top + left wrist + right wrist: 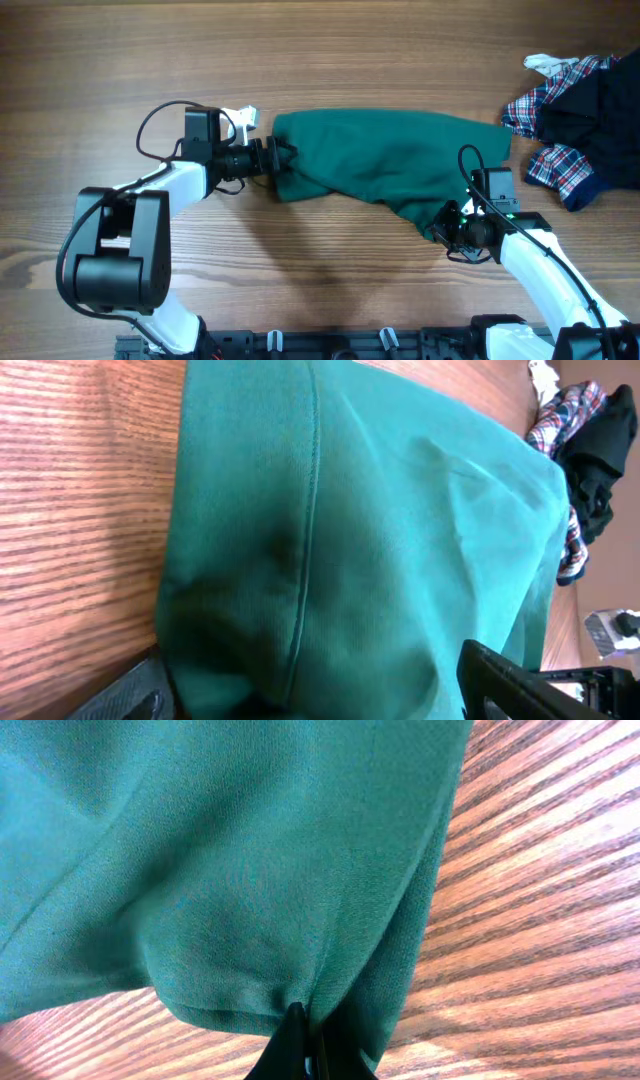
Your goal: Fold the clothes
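Observation:
A green garment [390, 160] lies spread across the middle of the wooden table. My left gripper [272, 158] is at its left end. In the left wrist view its fingers [310, 685] stand wide apart, with the bunched green cloth [400, 540] filling the gap between them. My right gripper [445, 228] is at the garment's lower right corner. In the right wrist view its fingers [305, 1035] are pinched together on the hem of the green cloth [230, 850], which lies in folds on the table.
A pile of other clothes, plaid and dark blue with a bit of white [580, 110], lies at the table's far right edge. It also shows in the left wrist view [585, 450]. Bare wood surrounds the green garment.

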### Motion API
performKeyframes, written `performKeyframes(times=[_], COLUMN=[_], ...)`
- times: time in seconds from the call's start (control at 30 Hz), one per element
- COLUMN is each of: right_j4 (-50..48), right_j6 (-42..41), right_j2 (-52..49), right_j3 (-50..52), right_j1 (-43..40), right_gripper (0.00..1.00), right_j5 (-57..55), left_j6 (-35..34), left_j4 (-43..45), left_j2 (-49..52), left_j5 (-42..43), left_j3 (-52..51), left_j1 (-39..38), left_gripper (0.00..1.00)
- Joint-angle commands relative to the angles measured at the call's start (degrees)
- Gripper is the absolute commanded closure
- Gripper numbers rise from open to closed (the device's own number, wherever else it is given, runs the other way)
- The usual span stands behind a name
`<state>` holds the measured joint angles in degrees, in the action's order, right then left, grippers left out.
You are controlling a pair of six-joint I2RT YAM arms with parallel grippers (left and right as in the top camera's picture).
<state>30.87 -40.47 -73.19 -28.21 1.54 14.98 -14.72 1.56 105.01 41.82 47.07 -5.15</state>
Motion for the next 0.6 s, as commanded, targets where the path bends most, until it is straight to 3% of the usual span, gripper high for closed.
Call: performKeyframes(times=[0.0, 0.27, 0.4, 0.57], right_j4=[0.2, 0.2, 0.2, 0.1], right_j6=[-0.2, 0.0, 0.0, 0.0], right_j2=[-0.5, -0.5, -0.5, -0.5], right_j3=[0.6, 0.6, 0.6, 0.6], right_j1=[-0.1, -0.1, -0.1, -0.1], right_gripper=[0.96, 0.96, 0.96, 0.96], right_j5=[0.1, 0.1, 0.1, 0.1], left_j6=[-1.2, -14.4, -14.7, -15.2], left_j4=[-3.6, -8.2, -10.7, -4.3], left_j2=[0.9, 0.9, 0.9, 0.9], left_j5=[-1.0, -1.2, -1.2, -1.2], left_j3=[-0.2, -0.2, -0.2, -0.2], left_j1=[-0.2, -0.2, -0.2, -0.2], left_gripper=[0.1, 0.13, 0.12, 0.12])
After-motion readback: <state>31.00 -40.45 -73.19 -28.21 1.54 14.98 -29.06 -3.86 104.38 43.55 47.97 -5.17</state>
